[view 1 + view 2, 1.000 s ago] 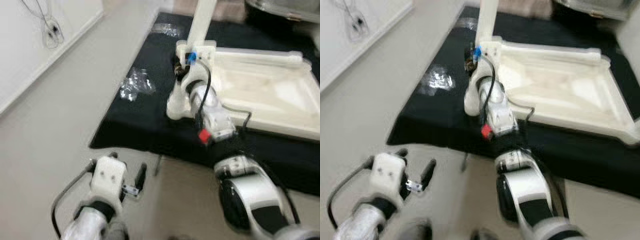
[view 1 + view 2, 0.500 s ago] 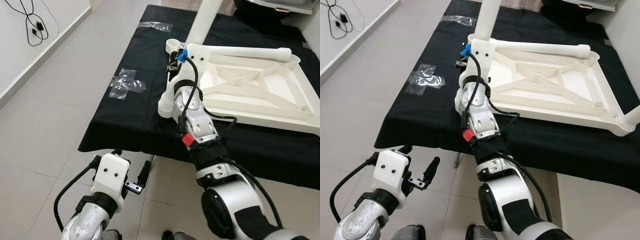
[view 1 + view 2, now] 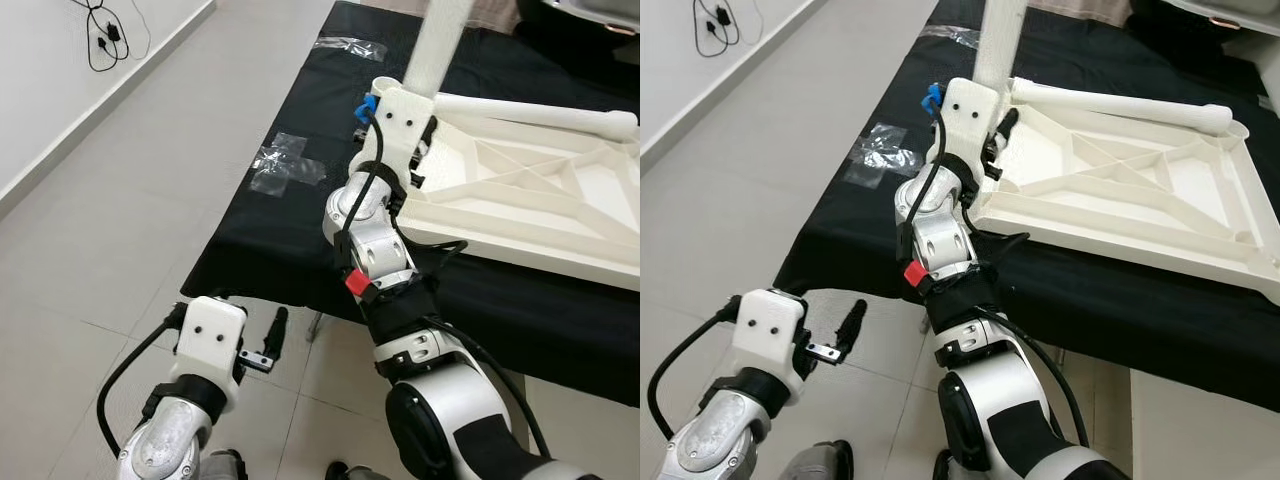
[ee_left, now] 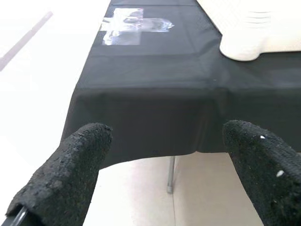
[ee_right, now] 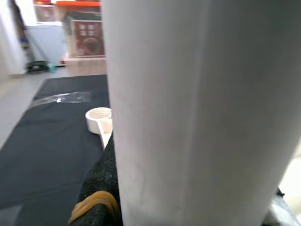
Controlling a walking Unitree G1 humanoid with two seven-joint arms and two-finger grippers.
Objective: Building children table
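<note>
Right claw (image 3: 418, 150) grips the upright table leg (image 3: 441, 45) at the tabletop (image 3: 540, 190) corner.

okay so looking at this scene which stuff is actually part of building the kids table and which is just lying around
Part of the job:
- white tabletop, lying upside down on the black cloth
- upright white leg, with the right gripper around it
- loose white leg lying along the tabletop's far edge

Just lying about:
- clear tape patches on the black cloth
- cable by the wall
- left gripper, idle, over the floor
</note>
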